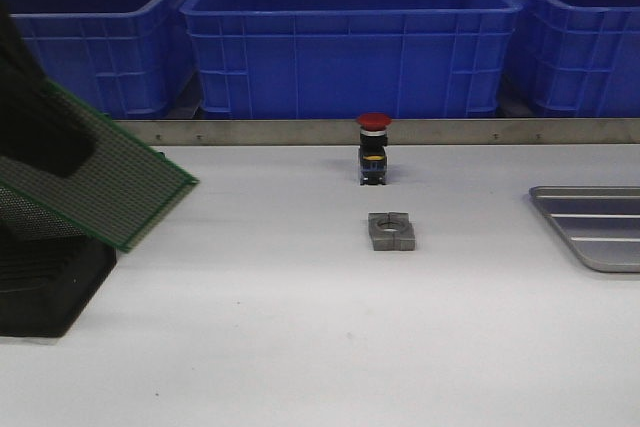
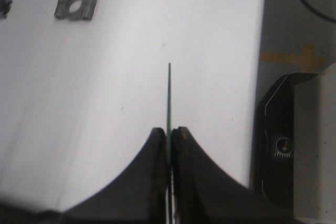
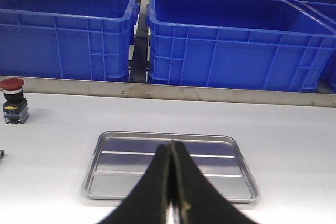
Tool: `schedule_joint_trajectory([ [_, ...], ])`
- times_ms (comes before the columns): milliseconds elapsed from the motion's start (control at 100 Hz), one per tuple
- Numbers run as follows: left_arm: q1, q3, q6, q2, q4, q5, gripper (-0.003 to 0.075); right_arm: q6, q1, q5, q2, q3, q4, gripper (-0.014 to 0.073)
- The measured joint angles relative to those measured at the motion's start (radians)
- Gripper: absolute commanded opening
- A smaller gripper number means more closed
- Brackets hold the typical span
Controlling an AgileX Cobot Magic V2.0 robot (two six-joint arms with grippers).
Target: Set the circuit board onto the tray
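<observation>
Step in hand: carry of the board [image 1: 105, 187] toward the tray [image 1: 598, 227]. Left claw [image 2: 169, 139] clamped on the board, jaws pressed to both faces, board seen edge-on between them in the left wrist view and held tilted in the air above the rack [image 1: 45, 292] in the front view. Right claw [image 3: 171, 153] closed with nothing between the jaws, poised near the tray, which lies flat just beyond the fingertips and bears nothing. Next move, by judgement: handover of the board from the left claw to the right, then carry to the tray, well apart from the rack on the far side, past the red button [image 1: 373, 147] and the metal block [image 1: 391, 231] between; then levelling of the board and release inside the rim. Need to open the right claw first. Count: at least two boards, one tray, one rack, one button, one block, at least four blue bins [image 1: 350, 42] behind.
</observation>
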Motion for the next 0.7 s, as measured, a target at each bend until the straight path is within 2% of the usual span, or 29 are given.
schedule_joint_trajectory([
  [290, -0.093, 0.000, 0.125, 0.078, -0.218, -0.029, -0.0020, 0.002, 0.000, 0.018, 0.000, 0.000, 0.040, -0.0057],
  [470, -0.095, 0.000, 0.164, 0.077, -0.253, -0.038, -0.0020, 0.004, 0.000, 0.153, 0.061, -0.077, 0.106, -0.0059],
  [590, -0.095, 0.000, 0.168, 0.077, -0.255, -0.041, -0.0020, 0.004, 0.000, 0.235, 0.181, -0.185, 0.119, -0.0059],
  [700, -0.095, 0.000, 0.168, 0.077, -0.255, -0.041, -0.0020, 0.004, 0.000, 0.366, 0.302, -0.293, 0.159, -0.0059],
])
